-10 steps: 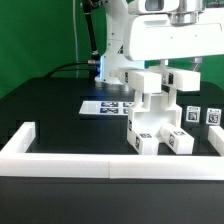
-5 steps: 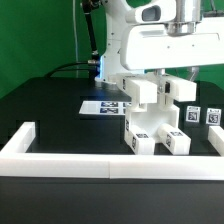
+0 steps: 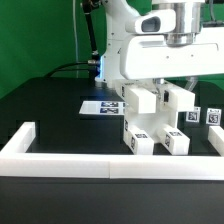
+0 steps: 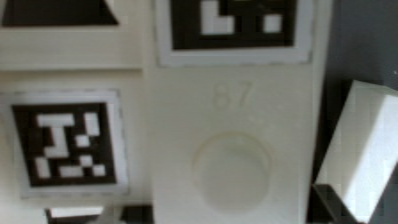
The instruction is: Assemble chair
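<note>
**A:** Exterior view first. Where is the chair in relation to the pincer?

**B:** Directly beneath it. The pincer reaches down astride the right-hand one of the two upper blocks, and the tagged lower blocks stand on the table under those. The marker board lies off to the exterior view's left of the pincer and further back. The wall runs along the near side, well apart from it.

**A:** Is it clenched or released?

**B:** Clenched on the chair's upper part, as far as I can judge. One fingertip is buried between the blocks, the other is outside the right-hand one, so the contact itself is hidden. Gripping from straight above suits pressing that part down onto the base, keeping it square to the joints.

**A:** And the wrist view?

**B:** White plastic fills it, very close. There is one tag beside a plain panel and another at the frame's edge. That closeness fits a grasp, with the part pinned flat against the pincer. I can't make out the fingers themselves there.

**A:** What has changed from the earlier frames?

**B:** The arm has come lower, and the upper blocks have sunk with it and drifted slightly toward the exterior view's left. The lower blocks have barely moved, so the upper part looks to be seating, though not yet fully.
</note>
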`<state>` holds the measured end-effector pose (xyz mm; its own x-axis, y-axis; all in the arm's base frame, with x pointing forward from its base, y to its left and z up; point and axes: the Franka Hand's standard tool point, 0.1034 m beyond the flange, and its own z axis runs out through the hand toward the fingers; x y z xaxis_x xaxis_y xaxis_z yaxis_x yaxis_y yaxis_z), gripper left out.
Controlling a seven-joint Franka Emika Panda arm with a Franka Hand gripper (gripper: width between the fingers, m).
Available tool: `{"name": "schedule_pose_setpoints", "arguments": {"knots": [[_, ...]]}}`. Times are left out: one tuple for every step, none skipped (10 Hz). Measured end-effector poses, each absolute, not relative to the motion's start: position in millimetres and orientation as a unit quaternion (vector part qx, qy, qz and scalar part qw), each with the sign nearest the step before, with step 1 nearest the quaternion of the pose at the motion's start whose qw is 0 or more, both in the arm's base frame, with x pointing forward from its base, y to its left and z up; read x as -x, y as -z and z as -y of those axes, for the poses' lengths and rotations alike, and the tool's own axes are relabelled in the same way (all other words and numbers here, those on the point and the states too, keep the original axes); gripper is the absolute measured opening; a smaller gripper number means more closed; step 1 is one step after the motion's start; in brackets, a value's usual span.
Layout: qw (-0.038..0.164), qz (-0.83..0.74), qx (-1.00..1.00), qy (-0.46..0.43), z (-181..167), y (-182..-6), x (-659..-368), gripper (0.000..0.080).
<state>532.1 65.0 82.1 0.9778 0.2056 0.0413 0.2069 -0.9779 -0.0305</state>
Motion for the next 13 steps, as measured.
{"name": "schedule_pose_setpoints", "arguments": {"knots": [[0.016, 0.104, 0.994, 0.018, -64.4, -79.0, -531.6, 0.0290], [0.015, 0.104, 0.994, 0.016, -63.7, -75.5, -530.5, 0.0290], [0.014, 0.103, 0.994, 0.020, -63.5, -75.0, -531.9, 0.0290], [0.014, 0.103, 0.994, 0.023, -63.0, -74.8, -533.0, 0.0290], [0.014, 0.103, 0.994, 0.023, -62.8, -74.8, -533.3, 0.0290], [0.014, 0.103, 0.994, 0.023, -62.5, -74.9, -533.5, 0.0290], [0.014, 0.103, 0.994, 0.023, -62.6, -74.9, -533.5, 0.0290], [0.013, 0.103, 0.994, 0.023, -62.5, -74.9, -533.5, 0.0290], [0.013, 0.103, 0.994, 0.023, -62.5, -74.9, -533.5, 0.0290], [0.013, 0.103, 0.994, 0.023, -62.6, -74.9, -533.5, 0.0290], [0.013, 0.103, 0.994, 0.023, -62.5, -74.4, -533.2, 0.0349], [0.013, 0.103, 0.994, 0.023, -62.4, -74.3, -533.1, 0.0349], [0.013, 0.103, 0.994, 0.023, -62.4, -74.1, -533.0, 0.0546]]}}
